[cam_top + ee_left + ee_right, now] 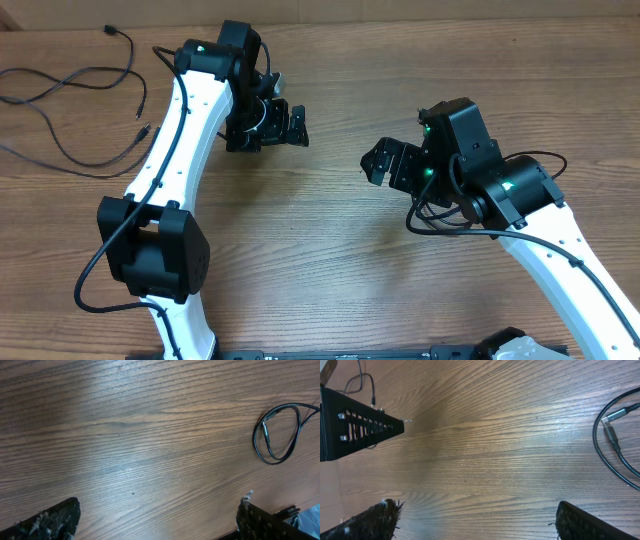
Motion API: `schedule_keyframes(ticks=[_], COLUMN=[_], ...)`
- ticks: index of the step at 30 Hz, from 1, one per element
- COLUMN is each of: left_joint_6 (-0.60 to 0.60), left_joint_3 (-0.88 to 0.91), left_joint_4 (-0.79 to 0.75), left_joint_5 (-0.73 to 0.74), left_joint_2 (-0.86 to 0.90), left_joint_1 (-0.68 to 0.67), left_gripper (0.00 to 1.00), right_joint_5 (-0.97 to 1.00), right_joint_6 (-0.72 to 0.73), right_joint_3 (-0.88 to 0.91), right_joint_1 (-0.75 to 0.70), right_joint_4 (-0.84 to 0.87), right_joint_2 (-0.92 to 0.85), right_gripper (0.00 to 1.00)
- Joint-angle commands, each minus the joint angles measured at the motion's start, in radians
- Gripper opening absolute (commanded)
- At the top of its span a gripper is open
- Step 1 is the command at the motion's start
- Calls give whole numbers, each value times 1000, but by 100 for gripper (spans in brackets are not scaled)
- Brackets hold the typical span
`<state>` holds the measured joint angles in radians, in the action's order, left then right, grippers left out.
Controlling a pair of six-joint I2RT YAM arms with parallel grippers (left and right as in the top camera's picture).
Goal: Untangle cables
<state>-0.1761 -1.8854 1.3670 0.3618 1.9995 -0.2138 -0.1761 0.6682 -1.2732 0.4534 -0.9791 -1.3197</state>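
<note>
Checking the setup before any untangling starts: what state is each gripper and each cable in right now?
left gripper: open, empty, above the table.
right gripper: open, empty, facing the left one.
long cables: loose strands lying flat at the table's far left, not held.
coiled cable: small loop lying on the table, not held.

Loose black cables [100,69] sprawl on the desk's [330,260] upper-left corner. The left gripper [268,128] and right gripper [385,165], fingers spread, face each other, apart.
</note>
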Motion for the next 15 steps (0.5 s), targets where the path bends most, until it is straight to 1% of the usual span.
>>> schedule_keyframes(ticks=[1,4,8,11,13,15], left_joint_6=[11,10,12,13,12,11], left_joint_3=[0,0,0,0,0,0], left_joint_4=[-2,0,39,60,61,62], left_joint_5=[-3,16,111,110,110,110], left_joint_2=[0,0,0,0,0,0], left_joint_1=[1,1,1,-2,-5,-5], left_gripper=[99,100,100,100,100,99], right_joint_5=[0,0,0,-8,-68,-97], right_joint_6=[-8,-8,-8,-8,-10,-71], right_joint_3=[-10,-10,-10,-10,-10,-12], right_joint_1=[3,3,3,3,3,3], right_joint_4=[7,7,7,19,45,46], right_joint_2=[3,3,3,3,3,3], right_gripper=[100,100,100,100,100,100])
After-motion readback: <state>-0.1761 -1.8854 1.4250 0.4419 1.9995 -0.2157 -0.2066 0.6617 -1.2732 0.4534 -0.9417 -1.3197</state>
